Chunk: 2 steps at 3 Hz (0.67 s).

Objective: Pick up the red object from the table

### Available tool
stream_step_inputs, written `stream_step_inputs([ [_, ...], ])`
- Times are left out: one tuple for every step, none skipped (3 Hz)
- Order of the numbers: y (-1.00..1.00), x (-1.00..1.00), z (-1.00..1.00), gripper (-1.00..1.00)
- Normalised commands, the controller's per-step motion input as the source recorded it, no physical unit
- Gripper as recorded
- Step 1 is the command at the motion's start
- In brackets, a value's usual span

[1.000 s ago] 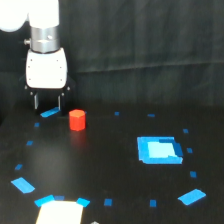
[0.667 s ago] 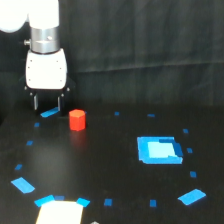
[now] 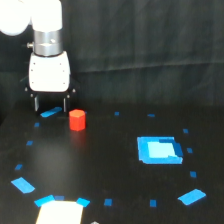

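Red object (image 3: pixel 77 120) stands upright on the black table (image 3: pixel 100 170), toward the far edge on the exterior view's left, clear of the large blue patch (image 3: pixel 159 150). Gripper (image 3: pixel 50 106) hangs just beside it, nearer the far left corner, above a small blue tape mark (image 3: pixel 49 113). Fingers released, parted, grasping nothing.

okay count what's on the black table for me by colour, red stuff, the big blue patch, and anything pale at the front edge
Red: 1, the red object
Large bright blue: 1, the rectangular patch
Pale: 1, the whitish shape at the near edge of the table
Total: 3
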Motion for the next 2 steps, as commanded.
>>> stream_step_inputs([
  [-0.15,0.28,-0.03,1.0],
  [-0.31,0.48,-0.59,0.8],
])
